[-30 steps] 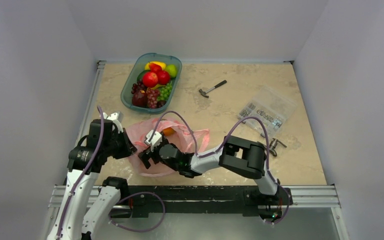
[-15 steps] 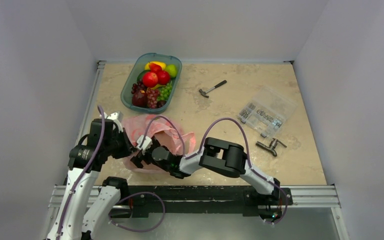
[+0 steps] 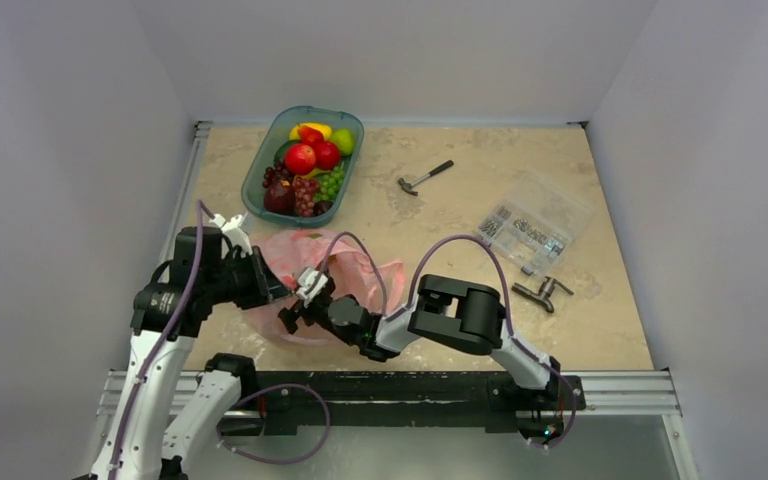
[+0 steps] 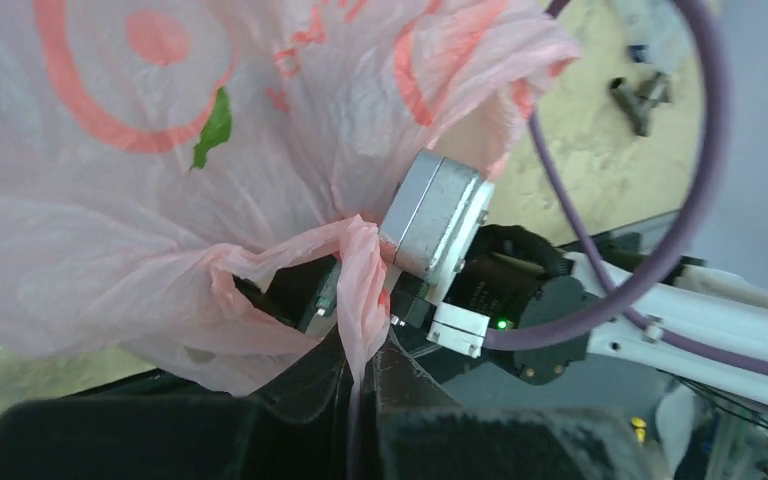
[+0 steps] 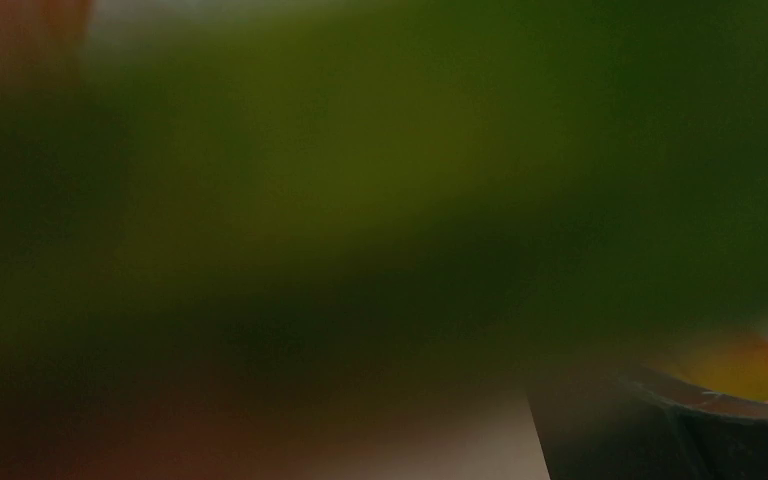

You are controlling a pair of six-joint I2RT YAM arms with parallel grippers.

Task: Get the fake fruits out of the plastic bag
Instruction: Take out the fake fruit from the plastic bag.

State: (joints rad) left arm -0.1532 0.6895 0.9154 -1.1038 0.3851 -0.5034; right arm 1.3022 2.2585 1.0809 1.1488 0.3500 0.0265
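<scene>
The pink plastic bag (image 3: 345,268) lies crumpled near the table's front left. My left gripper (image 3: 265,287) is shut on a twisted strip of the bag's edge (image 4: 362,300) and holds it up. My right gripper (image 3: 293,313) reaches into the bag's mouth, and its grey wrist (image 4: 434,224) shows against the pink film. The right wrist view is filled by a blurred green and dark shape (image 5: 360,160) very close to the lens. One dark finger (image 5: 660,430) and a yellow-orange patch (image 5: 740,365) show at the lower right. Its jaws are open.
A teal tray (image 3: 257,175) at the back left holds several fake fruits (image 3: 301,158). A small hammer (image 3: 424,178) lies mid-back. A clear packet of small parts (image 3: 535,220) and a dark metal piece (image 3: 540,292) lie at the right.
My right gripper stayed almost in place in the bag. My left gripper rose and shifted slightly away with the bag edge. The bag bunched up, and the orange fruit seen earlier is covered.
</scene>
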